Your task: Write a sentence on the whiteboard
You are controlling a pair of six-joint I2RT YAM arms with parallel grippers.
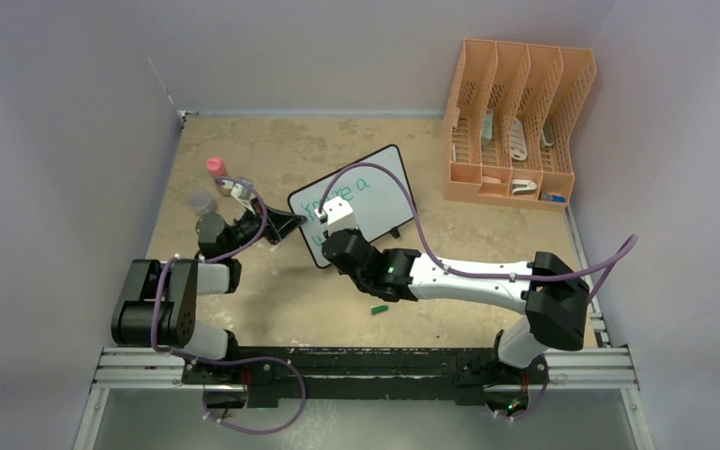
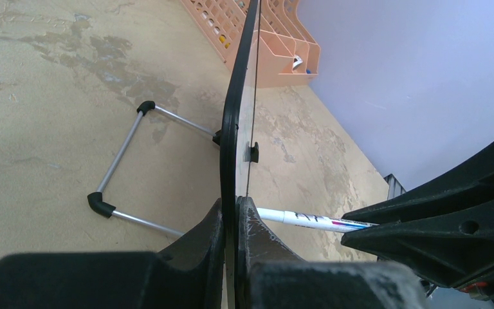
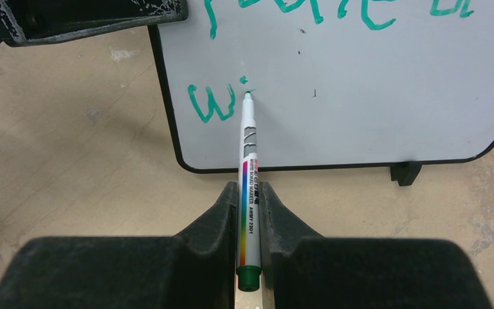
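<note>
Nearest the arm bases a small green piece (image 1: 379,307) lies on the table (image 1: 272,309). Just beyond it the right gripper (image 3: 249,193) is clamped on a white marker (image 3: 249,138), whose green tip touches the whiteboard (image 3: 373,103). The board stands propped mid-table with its left edge pinched tight in the left gripper (image 2: 233,212); the sentence (image 1: 336,195) reads as one teal line with "wi" beneath, and an orange file rack (image 1: 516,122) sits far right.

Looked like a robotics lab cell: plain lavender walls (image 1: 56,94) boxed in a scuffed tan bench (image 1: 272,314), left arm (image 1: 164,305) and right arm (image 1: 487,277) bolted to an aluminium rail (image 1: 591,378), purple cables (image 1: 623,248) looping around, orange file rack (image 1: 516,122).
</note>
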